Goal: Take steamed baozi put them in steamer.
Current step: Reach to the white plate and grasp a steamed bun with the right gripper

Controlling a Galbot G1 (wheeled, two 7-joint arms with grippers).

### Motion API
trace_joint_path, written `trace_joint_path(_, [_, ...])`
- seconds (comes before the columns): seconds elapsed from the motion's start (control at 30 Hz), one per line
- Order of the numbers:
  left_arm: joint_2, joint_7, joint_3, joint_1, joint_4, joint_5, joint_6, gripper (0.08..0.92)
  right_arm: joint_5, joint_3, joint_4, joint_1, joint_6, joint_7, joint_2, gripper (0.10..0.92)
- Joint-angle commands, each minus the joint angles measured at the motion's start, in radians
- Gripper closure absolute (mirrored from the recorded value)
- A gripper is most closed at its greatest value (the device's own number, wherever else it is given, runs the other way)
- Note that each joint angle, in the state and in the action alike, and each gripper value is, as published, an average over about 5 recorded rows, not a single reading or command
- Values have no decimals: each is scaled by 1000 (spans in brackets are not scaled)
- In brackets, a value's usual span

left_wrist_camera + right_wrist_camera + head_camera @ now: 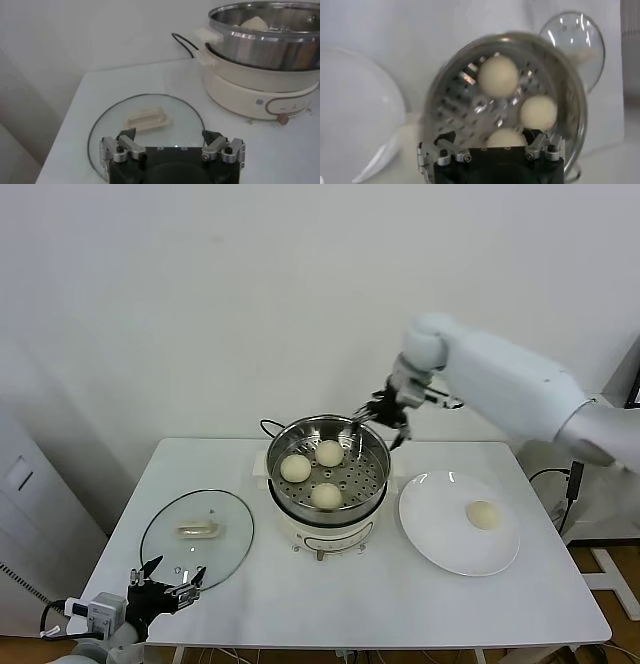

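The steel steamer (300,431) stands on its white cooker base in the middle of the table and holds three cream baozi (295,468) (329,452) (326,496). A fourth baozi (484,514) lies on the white plate (440,534) to the right. My right gripper (378,419) is open and empty, above the steamer's back right rim. In the right wrist view its jaws (490,136) are spread over the basket (450,100), with the three baozi (498,75) (538,112) (502,137) below. My left gripper (167,581) is open and empty, parked at the table's front left.
The glass lid (170,534) with its cream handle (198,530) lies flat on the table's left side, just ahead of the left gripper (169,134). A black cord (270,424) runs behind the cooker. The steamer (260,45) also shows in the left wrist view.
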Motion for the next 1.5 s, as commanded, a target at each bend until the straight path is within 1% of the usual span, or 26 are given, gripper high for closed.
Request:
trace_joint_path(0.03, [0, -1, 0, 1, -3, 1, 1, 177, 184, -159, -109, 61, -494, -57, -236, 203])
trace_joint_path(0.23, [-3, -2, 0, 0, -4, 4, 2, 177, 168, -115, -153, -27, -494, -57, -304, 203])
trace_joint_path(0.4, [-6, -2, 0, 0, -5, 5, 2, 177, 157, -56, -198, -122, -487, -48, -308, 203])
trace_joint_path(0.8, [-11, -7, 3, -2, -17, 8, 10, 177, 21, 117, -338, -326, -412, -12, -234, 203])
trace_joint_path(1.13, [-9, -7, 7, -2, -14, 9, 10, 177, -105, 265, -462, -412, -362, 13, -162, 203])
trace_joint_path(1.5, [-9, -5, 10, -6, -1, 8, 9, 177, -166, 323, -509, -454, -353, 55, -112, 203])
